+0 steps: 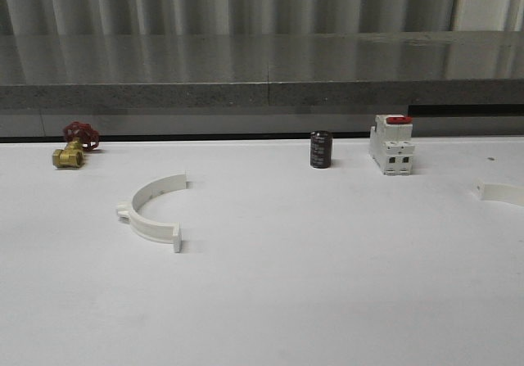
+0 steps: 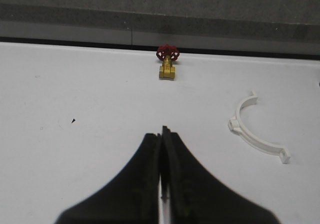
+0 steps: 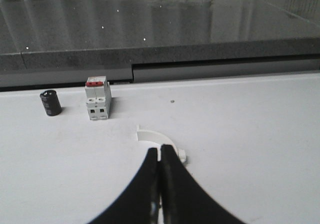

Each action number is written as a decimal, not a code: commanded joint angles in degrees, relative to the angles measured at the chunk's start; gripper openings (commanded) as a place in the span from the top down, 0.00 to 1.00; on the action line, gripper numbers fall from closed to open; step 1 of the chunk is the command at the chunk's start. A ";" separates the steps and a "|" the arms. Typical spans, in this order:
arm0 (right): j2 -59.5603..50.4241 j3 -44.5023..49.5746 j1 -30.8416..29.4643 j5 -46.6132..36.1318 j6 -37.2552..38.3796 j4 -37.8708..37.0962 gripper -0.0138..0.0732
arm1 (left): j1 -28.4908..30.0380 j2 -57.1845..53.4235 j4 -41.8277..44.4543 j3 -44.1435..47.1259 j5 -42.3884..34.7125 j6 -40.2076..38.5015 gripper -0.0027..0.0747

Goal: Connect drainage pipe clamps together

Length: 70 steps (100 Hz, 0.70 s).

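while both black grippers, left (image 2: 161,134) and right (image 3: 160,151), sit closed on nothing, one white plastic half-ring clamp (image 1: 153,210) lies left of centre in open white table (image 1: 327,284); the other white half-ring (image 1: 501,192) lies at the frame's right edge.

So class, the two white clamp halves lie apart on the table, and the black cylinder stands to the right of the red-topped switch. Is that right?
Not quite. In the front view the black cylinder stands to the left of the red-topped switch, not the right. The rest holds: one clamp half lies on the left of the table, the other clamp half far off at the right edge.
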 commanded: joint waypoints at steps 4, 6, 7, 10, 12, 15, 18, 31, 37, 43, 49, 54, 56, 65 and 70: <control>6.77 -6.19 0.04 0.92 -0.36 0.00 0.92 | 0.13 -3.12 0.21 -0.92 -4.31 -0.48 0.99; 8.09 -7.13 0.04 1.90 -0.36 0.00 0.92 | 0.13 -3.59 0.21 -0.92 -4.31 -0.48 0.99; 9.01 -7.79 0.04 2.56 -0.36 0.00 0.92 | 0.13 -3.75 0.21 -0.92 -4.31 -0.48 0.99; 10.89 -9.09 0.04 3.92 -0.36 0.00 0.92 | 0.13 -4.35 0.21 -0.83 -4.31 -0.48 0.99; 12.37 -10.12 0.04 4.97 -0.36 0.00 0.92 | 0.13 -4.64 0.21 -0.83 -4.31 -0.48 0.99; 14.45 -11.53 0.04 6.48 -0.36 0.00 0.92 | 0.13 -4.78 0.21 -0.83 -4.31 -0.48 0.99; 16.55 -12.96 0.04 7.98 -0.36 0.00 0.92 | 0.13 -4.90 0.21 -0.83 -4.31 -0.48 0.99; 26.98 -19.82 0.04 14.21 -0.36 0.00 0.88 | 0.13 -4.90 0.21 -0.83 -4.31 -0.48 0.99; 31.30 -22.66 0.04 16.62 -0.36 0.00 0.80 | 0.13 -4.90 0.21 -0.83 -4.31 -0.48 0.99; 35.92 -25.83 0.04 18.56 -0.36 0.00 0.68 | 0.13 -4.90 0.21 -0.83 -4.31 -0.48 0.99; 40.12 -28.61 0.04 20.91 -0.36 0.48 0.52 | 0.13 -4.90 0.21 -0.83 -4.31 -0.48 0.99; 43.42 -31.10 0.04 22.37 -0.36 0.92 0.40 | 0.13 -4.90 0.21 -0.83 -4.31 -0.48 0.99; 44.75 -31.69 0.04 22.84 -0.36 0.97 0.35 | 0.13 -4.90 0.21 -0.83 -4.31 -0.48 0.99; 49.56 -34.77 0.04 23.75 -0.36 0.97 0.24 | 0.13 -4.90 0.21 -0.83 -4.31 -0.48 0.99; 52.43 -36.22 0.04 24.04 -0.36 0.97 0.23 | 0.13 -4.90 0.21 -0.83 -4.31 -0.48 0.99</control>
